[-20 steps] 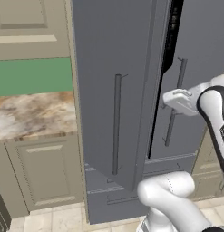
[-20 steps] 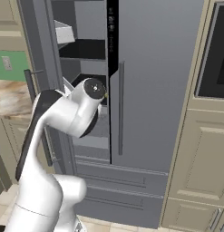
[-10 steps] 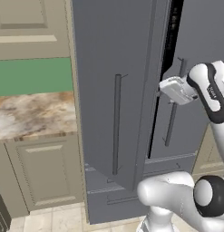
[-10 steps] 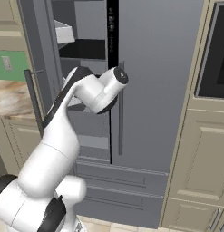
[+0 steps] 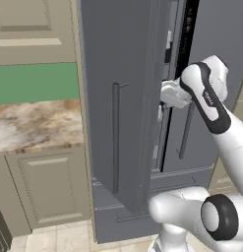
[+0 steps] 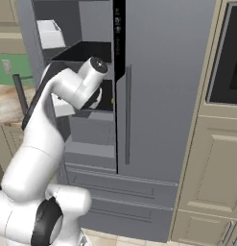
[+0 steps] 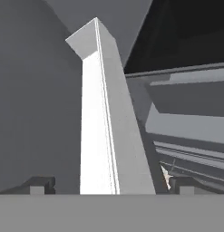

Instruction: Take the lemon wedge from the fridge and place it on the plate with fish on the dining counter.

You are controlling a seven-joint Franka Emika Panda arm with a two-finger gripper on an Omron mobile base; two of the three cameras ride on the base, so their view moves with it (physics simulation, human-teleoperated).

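The tall grey fridge stands with its left door swung open and its right door closed. My arm reaches into the opening, where the hand sits at the door's edge at mid height. In the hand view my gripper is open, its dark fingertips far apart on either side of a white bin on the inside of the door, with grey shelves to the right. A tiny yellow speck on a shelf by the centre post may be the lemon wedge. The plate and the dining counter are out of view.
A white bin sits on the inside of the open left door. Left of the fridge there is a marbled stone top over beige cabinets. On the right, a beige cabinet column holds a dark oven. Fridge drawers lie below.
The arm has swung left, along with the edge of the open left door. The left door now stands wider open.
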